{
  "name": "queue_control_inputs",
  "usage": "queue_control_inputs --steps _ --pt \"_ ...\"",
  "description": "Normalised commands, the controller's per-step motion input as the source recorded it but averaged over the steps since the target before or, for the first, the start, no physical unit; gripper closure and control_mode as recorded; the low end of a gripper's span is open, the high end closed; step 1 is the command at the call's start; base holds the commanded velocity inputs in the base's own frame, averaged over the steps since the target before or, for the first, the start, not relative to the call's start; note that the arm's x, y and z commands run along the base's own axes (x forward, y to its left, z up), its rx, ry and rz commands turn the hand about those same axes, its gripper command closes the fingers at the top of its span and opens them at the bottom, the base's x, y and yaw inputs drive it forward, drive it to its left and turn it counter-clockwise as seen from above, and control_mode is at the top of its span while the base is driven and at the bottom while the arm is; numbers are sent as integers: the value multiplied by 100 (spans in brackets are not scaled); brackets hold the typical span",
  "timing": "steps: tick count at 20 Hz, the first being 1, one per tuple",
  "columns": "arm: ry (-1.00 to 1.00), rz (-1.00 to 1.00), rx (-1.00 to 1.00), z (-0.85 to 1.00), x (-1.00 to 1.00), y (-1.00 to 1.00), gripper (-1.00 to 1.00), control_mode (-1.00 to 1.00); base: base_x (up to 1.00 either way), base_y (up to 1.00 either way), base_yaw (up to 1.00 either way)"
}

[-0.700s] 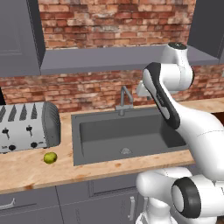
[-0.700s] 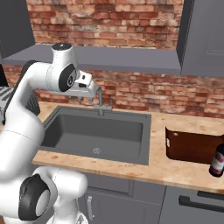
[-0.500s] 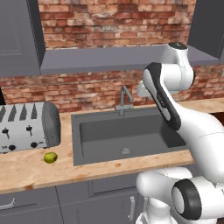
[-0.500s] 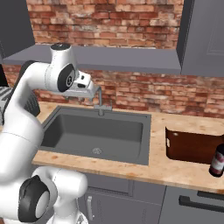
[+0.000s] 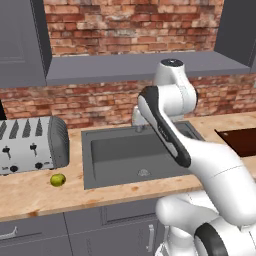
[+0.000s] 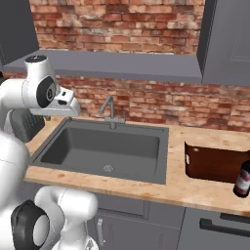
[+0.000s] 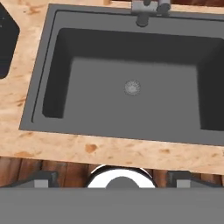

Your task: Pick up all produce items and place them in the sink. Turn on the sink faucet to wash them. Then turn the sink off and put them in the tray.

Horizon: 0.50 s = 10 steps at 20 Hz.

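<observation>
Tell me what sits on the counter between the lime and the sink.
Nothing: in the left base view, bare wooden counter separates the small round yellow-green lime from the dark grey rectangular sink. The silver toaster stands behind the lime, not between.

The arm [image 6: 41, 93] has turned slightly leftward above the sink [image 6: 97, 146].

Open sink [image 7: 131, 109] basin below; faucet [image 6: 110, 111] at back rim, toaster [image 5: 30, 145] beside lime [image 5: 58, 180].

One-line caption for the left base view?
Lime on counter beside toaster, sink empty, arm raised above it.
</observation>
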Motion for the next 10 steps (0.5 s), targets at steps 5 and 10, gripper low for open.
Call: queue_control_inputs --steps 5,10 --pt "16 1 -4 -20 -8 100 -100 -100 0 0 0" --pt "23 0 -4 -25 0 100 -100 -100 0 0 0"
